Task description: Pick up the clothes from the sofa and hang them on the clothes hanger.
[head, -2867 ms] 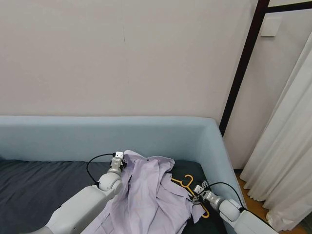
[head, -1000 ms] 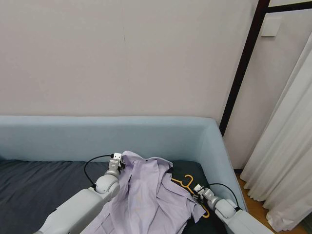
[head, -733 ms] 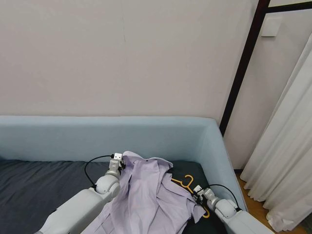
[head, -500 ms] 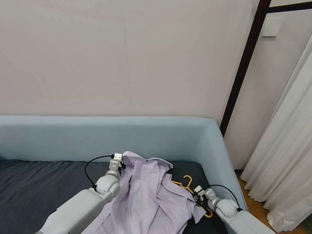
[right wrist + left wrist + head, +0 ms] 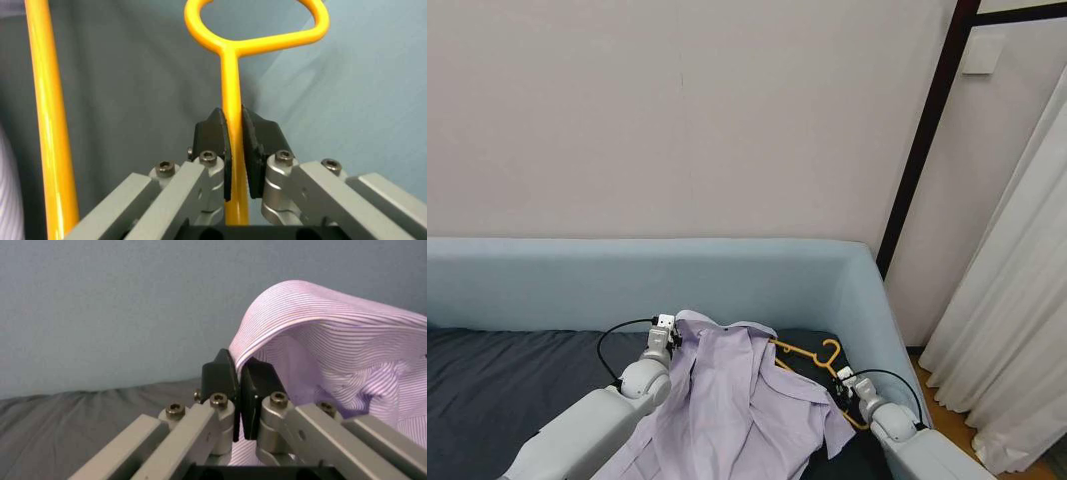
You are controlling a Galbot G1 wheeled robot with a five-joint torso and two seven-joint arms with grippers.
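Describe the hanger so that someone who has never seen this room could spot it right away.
Find the long pale blue sofa and look at its right end. There, at the edge of the crumpled lilac striped shirt, the hanger is pinched at its neck by the right gripper. It is the only bright orange-yellow thing there: a thin rod frame with a looped hook.
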